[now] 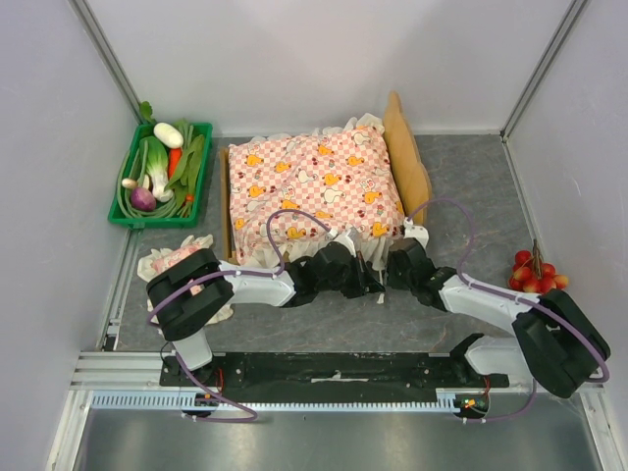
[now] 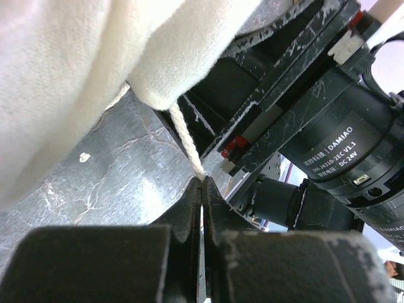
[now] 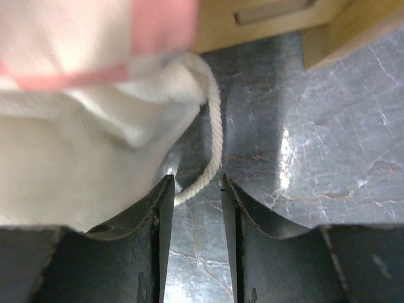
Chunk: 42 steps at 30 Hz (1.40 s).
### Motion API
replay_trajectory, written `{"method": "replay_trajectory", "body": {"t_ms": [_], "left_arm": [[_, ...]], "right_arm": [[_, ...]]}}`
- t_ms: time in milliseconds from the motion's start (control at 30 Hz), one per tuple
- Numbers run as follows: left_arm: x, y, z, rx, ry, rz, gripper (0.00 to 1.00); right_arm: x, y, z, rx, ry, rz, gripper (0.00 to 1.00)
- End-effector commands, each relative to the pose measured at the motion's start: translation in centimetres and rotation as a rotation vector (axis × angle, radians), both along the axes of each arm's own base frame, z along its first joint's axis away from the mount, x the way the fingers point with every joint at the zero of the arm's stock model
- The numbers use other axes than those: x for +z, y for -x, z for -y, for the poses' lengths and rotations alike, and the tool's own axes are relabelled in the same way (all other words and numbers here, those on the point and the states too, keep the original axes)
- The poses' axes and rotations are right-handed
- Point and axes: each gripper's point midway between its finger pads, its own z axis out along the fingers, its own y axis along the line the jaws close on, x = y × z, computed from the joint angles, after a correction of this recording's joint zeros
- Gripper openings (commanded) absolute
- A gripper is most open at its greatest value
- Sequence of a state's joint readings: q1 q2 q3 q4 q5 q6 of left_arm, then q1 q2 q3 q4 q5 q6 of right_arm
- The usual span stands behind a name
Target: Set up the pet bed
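Jaws of left gripper [image 2: 202, 189]: pressed together, white cord [image 2: 186, 136] pinched at the very tip and running up under cream fabric [image 2: 63, 76]. Jaws of right gripper [image 3: 197, 183]: narrow gap, cord loop [image 3: 211, 139] lying between them on the counter [image 1: 471, 186], nothing clamped (contact with either side: cannot tell). Both grippers at the near edge of the pet bed [image 1: 404, 147], mid-counter, headboard to the right; checked mattress [image 1: 314, 182] lies in it. Green tray [image 1: 157, 224], far left, holds white radish [image 1: 168, 134], carrot [image 1: 174, 160], purple onion [image 1: 142, 199], green beans [image 1: 191, 162]. Pink pillow [image 1: 172, 257] beside left arm. Red fruit cluster [image 1: 535, 275] at right.
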<state>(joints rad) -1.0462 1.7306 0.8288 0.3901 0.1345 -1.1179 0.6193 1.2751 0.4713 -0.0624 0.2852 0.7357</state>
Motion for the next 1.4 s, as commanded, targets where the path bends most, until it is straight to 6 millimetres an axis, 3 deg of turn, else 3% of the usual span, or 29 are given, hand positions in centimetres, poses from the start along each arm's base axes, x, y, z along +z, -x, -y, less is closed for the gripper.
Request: {"method": "replay_trajectory", "body": {"t_ms": [0, 100, 333, 433, 467, 567, 667, 733, 967, 1067, 1233, 1367], "left_arm": [[2.8, -0.4, 0.8, -0.036, 0.042, 0.077, 0.02], [2.7, -0.7, 0.9, -0.035, 0.033, 0.083, 0.02], [3.1, -0.7, 1.2, -0.042, 0.043, 0.085, 0.02], [3.2, -0.8, 1.3, -0.040, 0.044, 0.090, 0.02], [3.3, -0.8, 1.3, -0.039, 0.044, 0.091, 0.02], [3.0, -0.9, 1.1, -0.036, 0.037, 0.088, 0.02], [2.6, -0.8, 0.9, -0.037, 0.029, 0.085, 0.02], [2.4, -0.7, 0.8, -0.039, 0.025, 0.083, 0.02], [1.5, -0.5, 0.6, -0.050, 0.001, 0.080, 0.02], [0.9, -0.4, 0.5, -0.053, -0.007, 0.071, 0.02], [0.9, -0.2, 0.8, -0.062, 0.008, 0.067, 0.02], [1.3, -0.2, 0.8, -0.055, 0.023, 0.075, 0.02]], "right_arm": [[0.3, 0.5, 0.9, -0.069, -0.045, 0.026, 0.43], [0.9, 0.0, 1.4, -0.101, -0.042, 0.061, 0.45], [-2.1, 0.2, 1.4, -0.073, 0.034, -0.020, 0.40], [-2.7, 0.6, 1.7, -0.061, 0.059, -0.043, 0.27], [-2.8, 0.9, 1.9, -0.059, 0.067, -0.051, 0.16], [-2.4, 1.3, 2.3, -0.049, 0.078, -0.050, 0.00], [-0.8, 1.4, 2.4, -0.047, 0.067, -0.029, 0.00], [1.2, 1.0, 2.1, -0.038, 0.039, 0.018, 0.00], [10.5, -0.5, 1.0, -0.015, -0.077, 0.190, 0.00], [13.3, -1.4, 0.0, 0.000, -0.116, 0.229, 0.00], [16.8, -3.8, -1.2, 0.005, -0.133, 0.301, 0.00], [17.3, -4.8, -2.4, 0.023, -0.161, 0.308, 0.00]]}}
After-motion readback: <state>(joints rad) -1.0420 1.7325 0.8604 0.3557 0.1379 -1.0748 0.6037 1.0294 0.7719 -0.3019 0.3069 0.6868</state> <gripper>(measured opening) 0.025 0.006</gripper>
